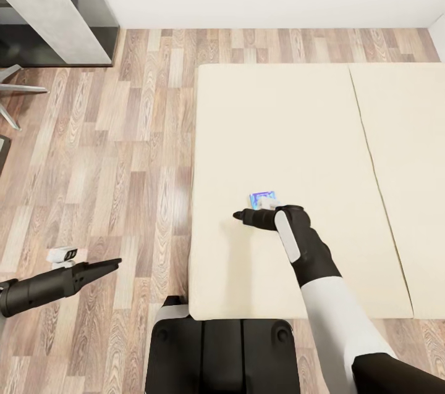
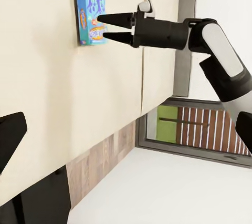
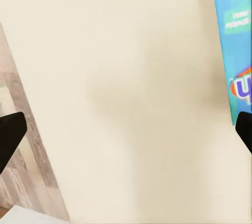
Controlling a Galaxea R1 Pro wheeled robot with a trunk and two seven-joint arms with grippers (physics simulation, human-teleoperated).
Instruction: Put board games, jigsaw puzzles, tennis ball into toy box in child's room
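A cream bed (image 1: 278, 134) stands on wood floor (image 1: 111, 165). The right end effector (image 2: 107, 28) hangs over the bed, its 2 fingers parted just above a blue board game box (image 2: 86, 16) lying flat there. The left end effector (image 1: 111, 265) hovers over the floor, empty; its opening cannot be told.

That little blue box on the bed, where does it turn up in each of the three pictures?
Head view: the blue board game box lies on the bed, just beyond the right pincer.
Left wrist view: box seen from the side, the right pincer's tips at it.
Right wrist view: box at the picture's edge.
Shared landmark: the cream bed.
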